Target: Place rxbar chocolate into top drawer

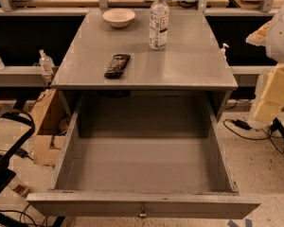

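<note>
The rxbar chocolate (pixel 117 65), a dark flat bar, lies on the grey cabinet top (pixel 189 65), left of centre and near the front edge. The top drawer (pixel 142 205) below it is pulled fully out toward me. Its inside shows nothing in it, and a small metal knob (pixel 142 214) sits at the middle of its front panel. The gripper is partly in view. Only its pale fingers show at the right edge, beside the cabinet and apart from the bar.
A clear water bottle (pixel 158 20) stands upright at the back of the cabinet top, right of the bar. A white bowl (pixel 119 17) sits at the back left. Cables (pixel 248 129) lie on the floor to the right, cardboard (pixel 45 141) to the left.
</note>
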Robot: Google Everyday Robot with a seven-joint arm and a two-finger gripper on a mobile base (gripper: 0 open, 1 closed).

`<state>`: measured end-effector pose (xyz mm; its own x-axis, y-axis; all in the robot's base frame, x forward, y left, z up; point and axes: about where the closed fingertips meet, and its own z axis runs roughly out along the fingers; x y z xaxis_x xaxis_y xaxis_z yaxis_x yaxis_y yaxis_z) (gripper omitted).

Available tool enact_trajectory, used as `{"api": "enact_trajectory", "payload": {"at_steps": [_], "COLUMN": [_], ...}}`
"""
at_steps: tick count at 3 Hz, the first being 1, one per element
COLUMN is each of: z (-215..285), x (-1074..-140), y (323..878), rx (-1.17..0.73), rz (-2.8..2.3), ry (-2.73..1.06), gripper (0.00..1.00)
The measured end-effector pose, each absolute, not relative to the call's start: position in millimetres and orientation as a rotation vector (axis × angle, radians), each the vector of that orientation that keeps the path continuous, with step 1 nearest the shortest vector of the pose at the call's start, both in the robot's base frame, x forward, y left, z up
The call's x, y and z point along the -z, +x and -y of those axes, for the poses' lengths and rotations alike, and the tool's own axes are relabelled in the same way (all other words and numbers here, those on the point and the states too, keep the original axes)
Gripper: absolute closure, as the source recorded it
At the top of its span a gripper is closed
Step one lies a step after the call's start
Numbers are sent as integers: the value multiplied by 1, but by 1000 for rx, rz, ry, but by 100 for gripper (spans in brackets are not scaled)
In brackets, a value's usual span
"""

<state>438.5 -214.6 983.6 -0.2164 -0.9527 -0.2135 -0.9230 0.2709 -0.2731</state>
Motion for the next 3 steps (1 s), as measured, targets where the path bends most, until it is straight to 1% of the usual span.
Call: {"api": "enact_trajectory", "payload": {"at_steps": [1, 2, 3], "z": [214, 207, 191], "x": [-984, -987, -999], "y": [439, 458, 497], "rx": [124, 100, 69], "rz": [-2211, -2246, -2334], "ry": [-1710, -1654, -1510], "gripper": [0, 0, 0]}}
